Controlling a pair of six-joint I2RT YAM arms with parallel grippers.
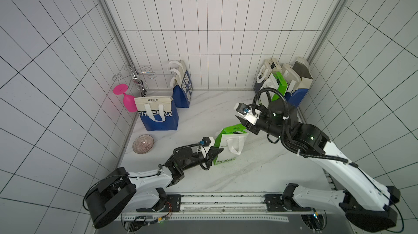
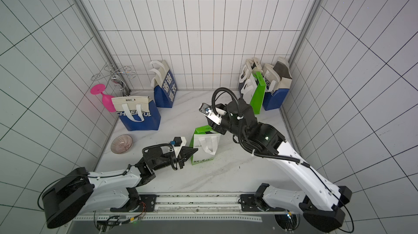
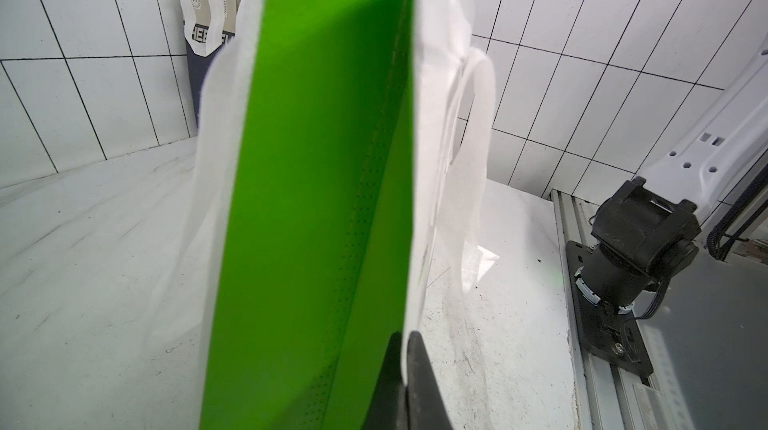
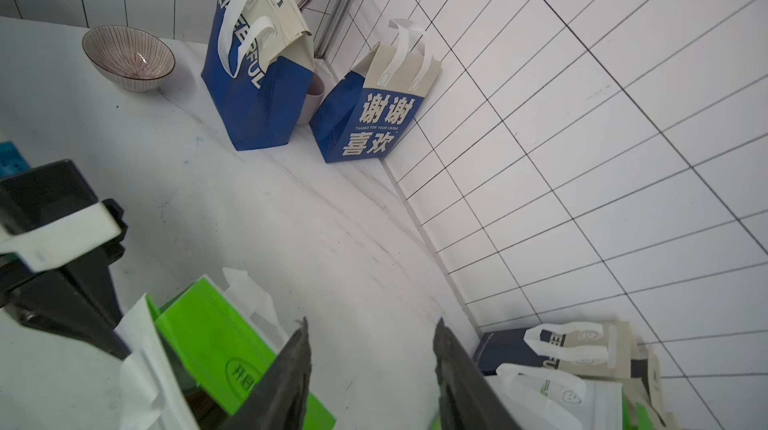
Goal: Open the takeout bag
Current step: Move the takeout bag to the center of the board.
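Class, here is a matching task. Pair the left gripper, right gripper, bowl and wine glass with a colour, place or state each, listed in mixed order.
1. left gripper
2. right gripper
3. bowl
4. wine glass

A. pink
B. open, over the top of the green bag
C. striped, on the table
D. shut on the green bag's side

Pairs: 1-D, 2-B, 3-C, 4-A
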